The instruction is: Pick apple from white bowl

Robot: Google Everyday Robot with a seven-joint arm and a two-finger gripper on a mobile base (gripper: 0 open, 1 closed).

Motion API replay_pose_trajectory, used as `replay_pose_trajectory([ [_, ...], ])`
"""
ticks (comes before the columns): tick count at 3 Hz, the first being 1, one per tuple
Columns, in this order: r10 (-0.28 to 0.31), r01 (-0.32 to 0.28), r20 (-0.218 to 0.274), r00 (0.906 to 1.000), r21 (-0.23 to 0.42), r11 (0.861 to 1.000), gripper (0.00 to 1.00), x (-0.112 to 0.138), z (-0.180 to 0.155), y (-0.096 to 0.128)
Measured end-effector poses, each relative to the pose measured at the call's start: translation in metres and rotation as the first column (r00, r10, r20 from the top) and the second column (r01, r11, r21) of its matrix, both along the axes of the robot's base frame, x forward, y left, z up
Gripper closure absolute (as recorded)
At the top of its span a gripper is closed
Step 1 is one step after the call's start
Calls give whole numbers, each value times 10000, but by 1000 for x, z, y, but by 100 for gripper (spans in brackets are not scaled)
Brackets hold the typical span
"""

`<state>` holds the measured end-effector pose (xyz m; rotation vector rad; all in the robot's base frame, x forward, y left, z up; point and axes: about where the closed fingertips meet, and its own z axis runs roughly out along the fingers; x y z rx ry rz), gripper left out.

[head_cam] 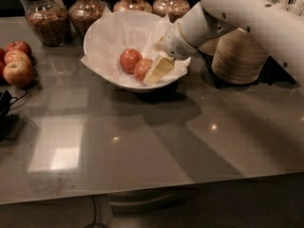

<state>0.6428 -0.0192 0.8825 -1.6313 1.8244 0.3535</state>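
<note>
The white bowl (102, 34), lined with crumpled white paper, stands at the back middle of the table. Two apples lie in it. The red-orange apple (141, 68) is the right one. A darker red apple (129, 60) touches it on the left. My gripper (157, 70), on the white arm (237, 13) that comes in from the upper right, is down inside the bowl. Its cream-coloured tip rests right against the red-orange apple's right side. Part of the gripper is hidden behind the wrist and the paper.
Several red-yellow apples (16, 63) sit grouped at the left edge. Several glass jars (45, 15) of grain line the back. A stack of beige paper bowls (240, 56) stands right of the white bowl, under the arm. A dark cable (7, 106) lies at the left.
</note>
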Motion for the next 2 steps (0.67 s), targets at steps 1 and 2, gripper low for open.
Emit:
replay_pose_trajectory([
  [1, 166, -163, 219, 9996, -128, 9998, 18, -2, 26, -2],
  [2, 374, -365, 509, 9980, -176, 9992, 19, -5, 48, -1],
])
